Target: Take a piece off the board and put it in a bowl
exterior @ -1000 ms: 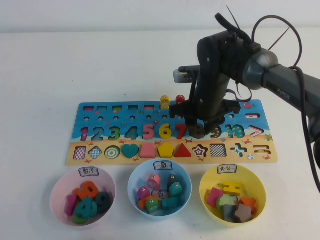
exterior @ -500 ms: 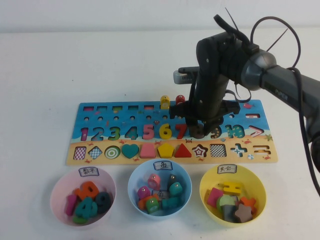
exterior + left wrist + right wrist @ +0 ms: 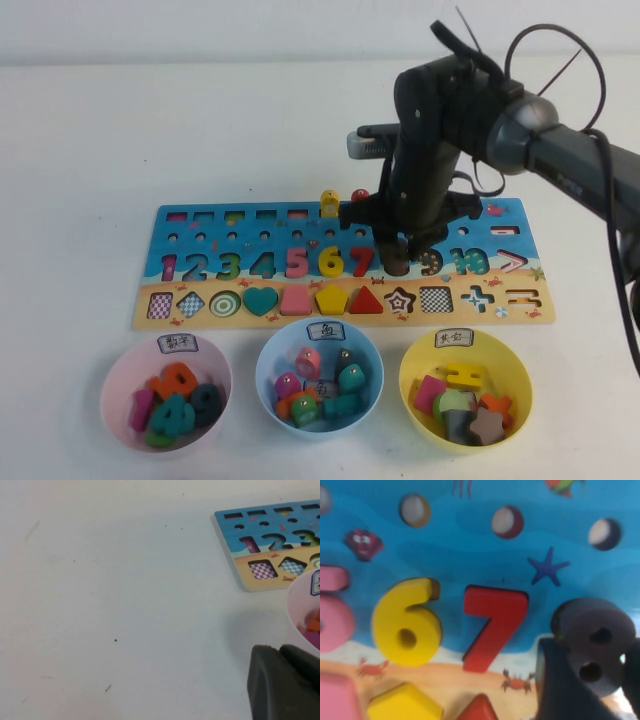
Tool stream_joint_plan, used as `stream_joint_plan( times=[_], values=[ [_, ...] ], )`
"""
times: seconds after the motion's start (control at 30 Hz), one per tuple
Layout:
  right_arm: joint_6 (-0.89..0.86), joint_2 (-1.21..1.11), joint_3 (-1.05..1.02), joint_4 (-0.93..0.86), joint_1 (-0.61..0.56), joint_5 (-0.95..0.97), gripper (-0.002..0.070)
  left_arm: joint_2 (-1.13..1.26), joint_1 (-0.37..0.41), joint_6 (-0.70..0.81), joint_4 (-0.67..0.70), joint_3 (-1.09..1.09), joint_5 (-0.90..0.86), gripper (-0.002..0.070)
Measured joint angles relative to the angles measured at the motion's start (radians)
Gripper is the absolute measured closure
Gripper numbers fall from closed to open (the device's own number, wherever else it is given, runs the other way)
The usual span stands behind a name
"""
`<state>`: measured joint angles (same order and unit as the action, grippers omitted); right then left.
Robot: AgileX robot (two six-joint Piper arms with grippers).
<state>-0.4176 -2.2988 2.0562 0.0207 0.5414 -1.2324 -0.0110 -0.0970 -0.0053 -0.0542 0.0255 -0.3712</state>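
Brown numeral 8 [image 3: 594, 641] sits in number row of puzzle board [image 3: 200, 300], just beside red 7 [image 3: 490, 625]. Right end effector [image 3: 403, 250] points straight down over it from bent arm reaching in from right, fingers clamped on 8's sides. Left end effector [image 3: 282, 682] low over white worktop [image 3: 125, 605], beside pink bowl [image 3: 300, 615]; cannot tell its finger state.

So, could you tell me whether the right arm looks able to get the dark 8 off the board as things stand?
Probably yes: the right gripper already grips the dark 8, raised off the board. The left gripper sits by the pink bowl.
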Motion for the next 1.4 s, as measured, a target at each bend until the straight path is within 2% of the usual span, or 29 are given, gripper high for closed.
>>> stream_joint_plan(
  times=[0.37, 0.53, 0.97, 1.4],
  values=[
    [0.021, 0.135, -0.005, -0.046, 0.005, 0.000, 0.0442, 0.000, 0.000, 0.000, 0.000, 0.000, 0.000, 0.0678],
    [0.047, 0.206, -0.034, -0.055, 0.052, 0.000, 0.0442, 0.000, 0.000, 0.000, 0.000, 0.000, 0.000, 0.0678],
    [0.069, 0.383, -0.234, -0.046, 0.297, -0.004, 0.0442, 0.000, 0.000, 0.000, 0.000, 0.000, 0.000, 0.0678],
    [0.058, 0.380, -0.244, 0.037, 0.500, 0.130, 0.0442, 0.000, 0.000, 0.000, 0.000, 0.000, 0.000, 0.0678]
  ],
)
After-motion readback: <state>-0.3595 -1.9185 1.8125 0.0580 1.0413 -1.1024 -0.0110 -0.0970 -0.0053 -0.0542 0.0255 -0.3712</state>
